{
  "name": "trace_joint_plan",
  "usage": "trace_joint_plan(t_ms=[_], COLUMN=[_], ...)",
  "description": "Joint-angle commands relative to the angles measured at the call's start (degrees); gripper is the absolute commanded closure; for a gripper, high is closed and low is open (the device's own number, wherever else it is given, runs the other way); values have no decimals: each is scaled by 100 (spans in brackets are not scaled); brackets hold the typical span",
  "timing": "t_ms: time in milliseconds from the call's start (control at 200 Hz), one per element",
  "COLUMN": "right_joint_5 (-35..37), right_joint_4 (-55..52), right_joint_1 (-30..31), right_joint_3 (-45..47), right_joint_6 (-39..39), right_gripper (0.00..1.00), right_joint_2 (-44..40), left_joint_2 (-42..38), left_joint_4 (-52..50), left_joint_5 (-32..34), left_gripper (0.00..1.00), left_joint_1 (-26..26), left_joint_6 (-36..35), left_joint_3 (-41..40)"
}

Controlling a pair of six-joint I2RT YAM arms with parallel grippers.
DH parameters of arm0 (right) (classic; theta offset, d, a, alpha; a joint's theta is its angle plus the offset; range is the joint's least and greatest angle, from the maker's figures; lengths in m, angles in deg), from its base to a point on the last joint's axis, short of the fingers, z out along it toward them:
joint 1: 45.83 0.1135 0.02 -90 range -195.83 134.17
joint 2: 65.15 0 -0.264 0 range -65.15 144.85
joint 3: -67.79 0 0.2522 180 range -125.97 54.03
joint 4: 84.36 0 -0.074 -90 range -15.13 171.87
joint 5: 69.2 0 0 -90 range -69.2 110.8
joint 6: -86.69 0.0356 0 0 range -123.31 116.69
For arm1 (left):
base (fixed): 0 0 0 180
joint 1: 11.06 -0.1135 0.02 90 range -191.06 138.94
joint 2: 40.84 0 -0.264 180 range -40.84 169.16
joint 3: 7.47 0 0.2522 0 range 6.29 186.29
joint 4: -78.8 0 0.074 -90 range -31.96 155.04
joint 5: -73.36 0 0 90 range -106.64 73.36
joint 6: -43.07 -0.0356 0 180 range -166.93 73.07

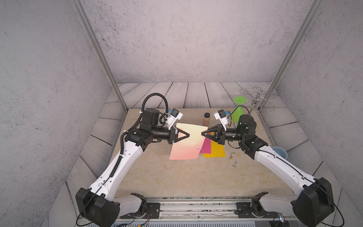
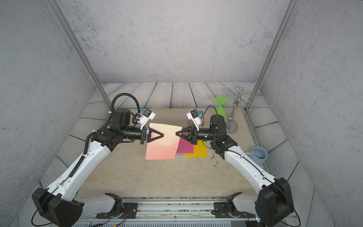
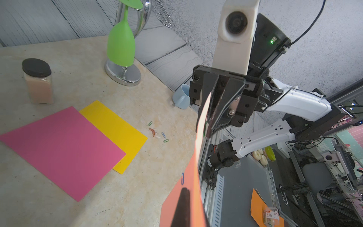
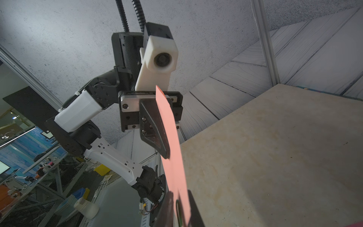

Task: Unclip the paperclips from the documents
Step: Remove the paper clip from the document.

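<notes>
We find nothing here that we can read; the only printed thing is a label (image 3: 272,214) on a small clear box (image 3: 269,220), lying on an orange sheet (image 3: 257,205) in the left wrist view (red and dark marks, too small to make out).

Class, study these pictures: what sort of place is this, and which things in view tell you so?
Probably a robot test cell in a lab: two robot arms mounted on a rail, a table boxed in by printed backdrop panels on aluminium posts, and cluttered workbenches beyond it in the wrist views.
</notes>
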State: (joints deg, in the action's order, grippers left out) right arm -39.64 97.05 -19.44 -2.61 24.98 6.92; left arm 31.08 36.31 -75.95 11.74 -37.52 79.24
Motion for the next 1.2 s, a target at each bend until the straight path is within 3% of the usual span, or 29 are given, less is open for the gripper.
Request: trace_joint_plan(t_ms=[0,1196], right_joint_5=[-134,-37], right_joint_4=[78,-231], right_joint_1=[-20,-147], right_joint_3=[-22,-22], right_joint_6=[10,-211], right_gripper=[89,93], right_joint_2=[-176,-213], left_joint_2=[-107,-123], left_joint_4=[-5,-45], left_joint_5=[-13,-98], left_gripper=[100,100], left_joint_1=[-74,-108], left_joint_6=[-76,-106], left_joint_3=[-33,-59])
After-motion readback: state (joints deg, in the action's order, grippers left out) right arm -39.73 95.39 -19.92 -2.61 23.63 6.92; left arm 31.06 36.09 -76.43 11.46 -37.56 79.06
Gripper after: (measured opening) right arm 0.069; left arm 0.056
